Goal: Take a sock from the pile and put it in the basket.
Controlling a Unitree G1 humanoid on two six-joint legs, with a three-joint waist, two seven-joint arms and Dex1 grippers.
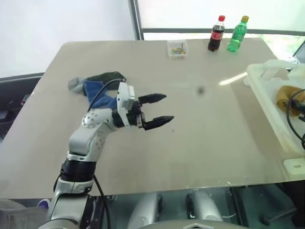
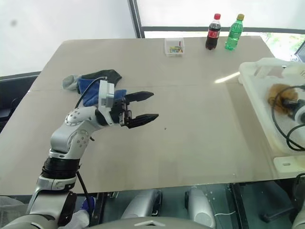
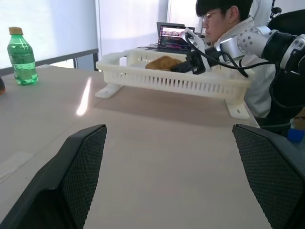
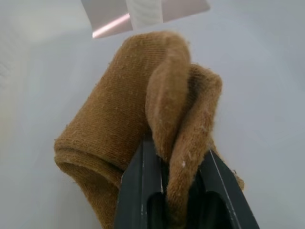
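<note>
Fingers of the left gripper point(image 1: 157, 110) stand spread wide over bare table point(image 1: 205, 143), the pile point(image 1: 95, 85) lying just behind them. Farther off, the right gripper point(image 4: 174, 191) pinches a mustard sock point(image 4: 143, 119) inside the basket point(image 2: 267, 124).

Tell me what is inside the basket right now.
Inside the basket is a mustard sock, pinched between the right gripper fingers. The sock and the robot's arm cover part of the basket floor, so anything beneath them cannot be seen.
</note>
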